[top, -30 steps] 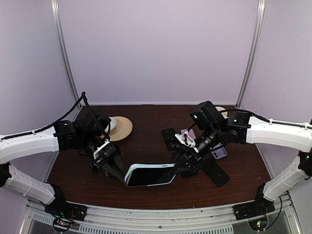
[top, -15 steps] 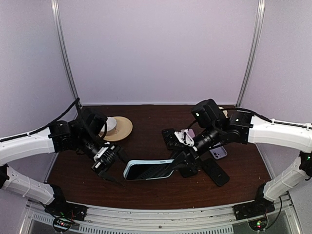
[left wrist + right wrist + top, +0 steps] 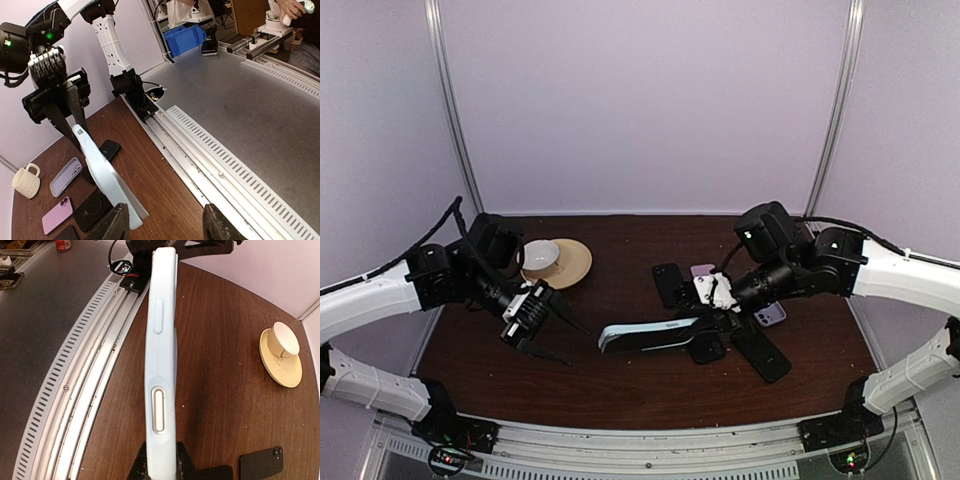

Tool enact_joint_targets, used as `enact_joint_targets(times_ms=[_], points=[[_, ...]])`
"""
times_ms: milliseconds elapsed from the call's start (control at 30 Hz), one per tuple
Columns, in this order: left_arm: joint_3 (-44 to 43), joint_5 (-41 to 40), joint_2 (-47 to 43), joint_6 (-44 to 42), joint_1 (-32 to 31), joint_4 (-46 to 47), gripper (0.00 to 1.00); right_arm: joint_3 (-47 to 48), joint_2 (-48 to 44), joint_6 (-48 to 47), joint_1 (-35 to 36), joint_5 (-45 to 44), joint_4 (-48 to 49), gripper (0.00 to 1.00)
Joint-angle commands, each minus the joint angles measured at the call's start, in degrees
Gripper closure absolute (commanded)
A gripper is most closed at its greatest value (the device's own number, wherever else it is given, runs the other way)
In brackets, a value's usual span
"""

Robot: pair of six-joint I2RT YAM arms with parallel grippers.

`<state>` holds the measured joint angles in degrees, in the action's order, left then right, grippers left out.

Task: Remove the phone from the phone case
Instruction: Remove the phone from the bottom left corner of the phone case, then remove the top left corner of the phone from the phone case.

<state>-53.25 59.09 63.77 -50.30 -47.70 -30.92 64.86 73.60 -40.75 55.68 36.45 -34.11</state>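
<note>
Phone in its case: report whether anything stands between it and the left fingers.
Nothing visible does. The left fingers are open and apart from the free end of the phone, with only bare table beneath the gap. The right fingers are shut on its other end.

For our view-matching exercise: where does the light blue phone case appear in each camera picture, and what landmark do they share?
Top external: phone case, just below centre.
Left wrist: lower left, slanting upward.
Right wrist: centre, edge-on, running top to bottom.
Shared landmark: the slotted metal rail.
</note>
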Motion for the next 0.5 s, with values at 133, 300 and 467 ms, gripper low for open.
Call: enact_joint_targets(times_ms=[133, 300, 467], points=[[-0.6, 5.1, 3.5, 1.5, 0.0, 3.3, 0.55, 2.0, -1.3, -6.3, 3.2, -4.8, -0.3, 1.0], [0.6, 4.3, 4.4, 3.7, -1.8, 6.8, 0.56, 3.5, 0.2, -7.0, 4.6, -5.2, -0.2, 1.0], [0.5, 5.1, 5.4, 4.9, -2.8, 7.4, 0.56, 4.5, 1.9, -7.5, 5.7, -6.1, 1.0, 1.0]])
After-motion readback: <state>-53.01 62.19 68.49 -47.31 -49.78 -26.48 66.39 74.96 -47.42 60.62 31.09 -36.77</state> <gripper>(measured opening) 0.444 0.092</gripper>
